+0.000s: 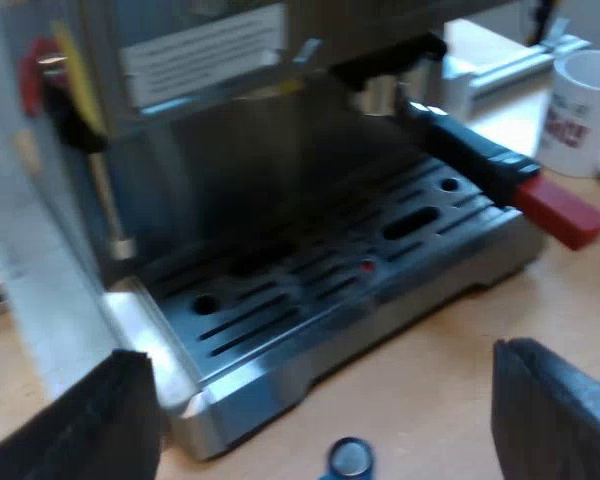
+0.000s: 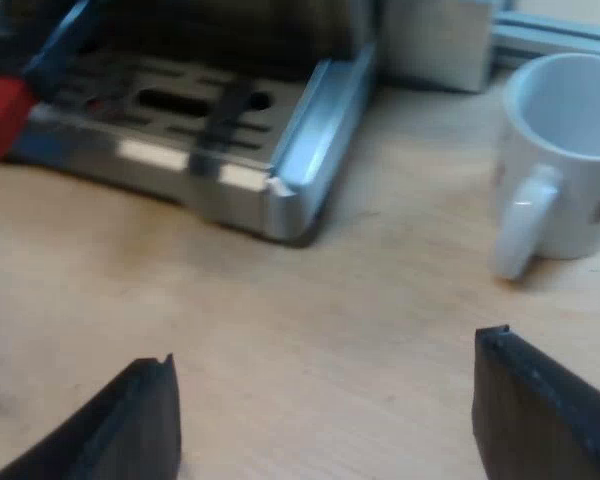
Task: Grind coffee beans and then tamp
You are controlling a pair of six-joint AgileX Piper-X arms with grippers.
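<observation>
Left gripper (image 1: 320, 430): fingers spread wide, nothing held. It hangs low over the table (image 1: 450, 350), just off the tray (image 1: 280, 335) edge. The blue tamper (image 1: 350, 458) stands on the wood roughly between the two fingers. It looks apart from both, though I can't be sure.

Right gripper (image 2: 325, 420): also spread and empty, over bare wood. The mug (image 2: 565, 170) is near, its handle turned toward the gripper, and the tray corner is a bit beyond.

Holder (image 1: 470, 150): seated at the machine (image 1: 230, 150) front. Its dark handle juts out over the tray, with the red end (image 1: 565, 212) free in the air. The basket is hidden, so I can't say whether it holds grounds.

Judgement: this is early in the task. The left looks lined up on the tamper, but tamping needs a filled holder first.

- **Tamper grasp:** centre it between the fingers before closing. One finger landing first would likely skid it across the wood. Then lift it straight up.
- **Holder:** grip the dark handle short of the red end, and keep it level once it's out.
- **Right gripper:** mind the mug when moving in.
</observation>
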